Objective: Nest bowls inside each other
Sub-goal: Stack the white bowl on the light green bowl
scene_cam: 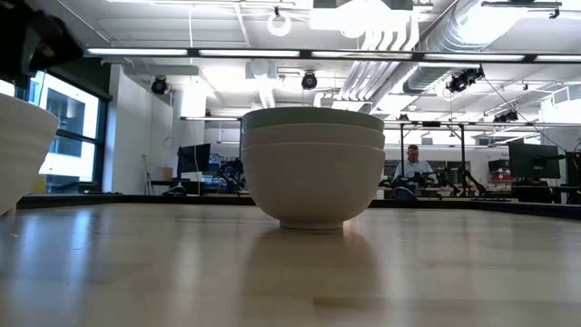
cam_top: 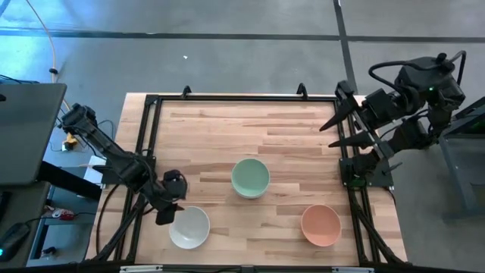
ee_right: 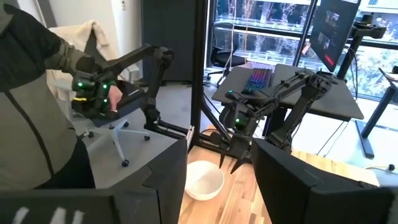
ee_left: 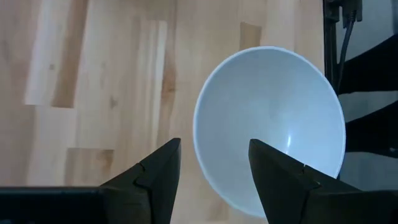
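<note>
A white bowl [cam_top: 189, 227] stands on its base near the table's near-left corner; it also shows in the left wrist view [ee_left: 273, 124] and at the left of the low view [scene_cam: 18, 150]. My left gripper [cam_top: 170, 211] [ee_left: 214, 168] is open just above the bowl's left rim, one finger over the inside and one outside, with no touch showing. A pale green bowl [cam_top: 250, 178] sits nested on top of two white bowls [scene_cam: 313, 177] at mid-table. A salmon-orange bowl [cam_top: 320, 225] stands near the right. My right gripper [cam_top: 337, 131] is open and empty over the table's right edge.
A black frame [cam_top: 148, 152] runs round the wooden table top. Bare wood lies between the white bowl and the green stack, and across the far half. A person with control arms shows beyond the table in the right wrist view [ee_right: 37, 124].
</note>
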You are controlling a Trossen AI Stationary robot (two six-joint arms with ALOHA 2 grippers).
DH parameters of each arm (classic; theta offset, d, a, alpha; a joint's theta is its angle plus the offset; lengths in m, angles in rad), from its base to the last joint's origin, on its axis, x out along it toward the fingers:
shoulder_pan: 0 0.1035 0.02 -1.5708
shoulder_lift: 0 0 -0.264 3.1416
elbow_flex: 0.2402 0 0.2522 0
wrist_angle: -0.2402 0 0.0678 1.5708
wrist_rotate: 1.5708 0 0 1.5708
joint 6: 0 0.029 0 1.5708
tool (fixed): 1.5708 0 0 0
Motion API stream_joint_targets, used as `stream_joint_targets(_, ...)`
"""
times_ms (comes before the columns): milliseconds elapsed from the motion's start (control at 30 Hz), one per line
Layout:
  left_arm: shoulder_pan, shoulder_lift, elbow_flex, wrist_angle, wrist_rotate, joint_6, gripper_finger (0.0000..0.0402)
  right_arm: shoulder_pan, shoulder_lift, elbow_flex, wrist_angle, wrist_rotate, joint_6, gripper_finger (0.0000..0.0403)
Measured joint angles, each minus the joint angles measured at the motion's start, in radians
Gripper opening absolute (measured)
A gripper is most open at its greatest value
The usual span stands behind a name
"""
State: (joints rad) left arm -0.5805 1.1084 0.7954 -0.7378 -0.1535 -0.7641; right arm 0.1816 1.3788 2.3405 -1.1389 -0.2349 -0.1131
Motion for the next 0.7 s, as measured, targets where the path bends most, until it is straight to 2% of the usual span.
stream_joint_targets(367, -0.012, 0.000, -0.115, 0.056, 0.027, -0.101, 0.0180, 0.012, 0.000, 0.000, 0.000, 0.022, 0.000, 0.0171)
stream_joint_targets(700, -0.008, 0.006, -0.149, 0.117, 0.077, -0.130, 0.0180, 0.011, 0.000, 0.000, 0.000, 0.025, -0.026, 0.0171)
